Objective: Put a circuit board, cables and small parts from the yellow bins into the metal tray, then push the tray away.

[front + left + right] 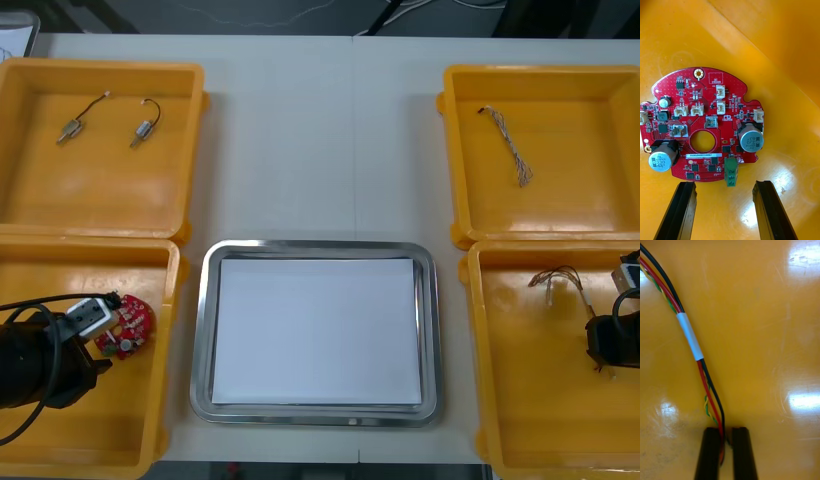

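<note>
Your worktop (320, 140) carries four yellow bins, and nothing has left them yet, so I judge the task to be at its very start. The metal tray (200, 330) sits between the near bins on the near part of the worktop. Its white inside is bare, and you have not pushed it away.

Your left gripper (724, 185) is down in the near left bin (110, 420). Its fingers stand apart just short of the circuit board (130, 325), which lies flat on the bin floor. The board's edge is near the fingertips but not between them, so you have no grasp there yet.

Your right gripper (726, 433) is low in the near right bin (530, 400), at its outer side. Its fingers are clamped on one end of the red and yellow cable (688, 333). This bundle also carries black and green strands and a white sleeve, and the rest of it runs away from the fingers along the bin floor. That pick looks the further along of the two, though the cable is not lifted clear.

In the far right bin (560, 200) a twisted cable (505, 145) lies untouched. In the far left bin (100, 200) two small metal parts (70, 130) rest side by side, a little apart.

What is left for you is almost everything. The board, the cables and the parts all have to go into the tray, and then the tray has to be pushed away.
</note>
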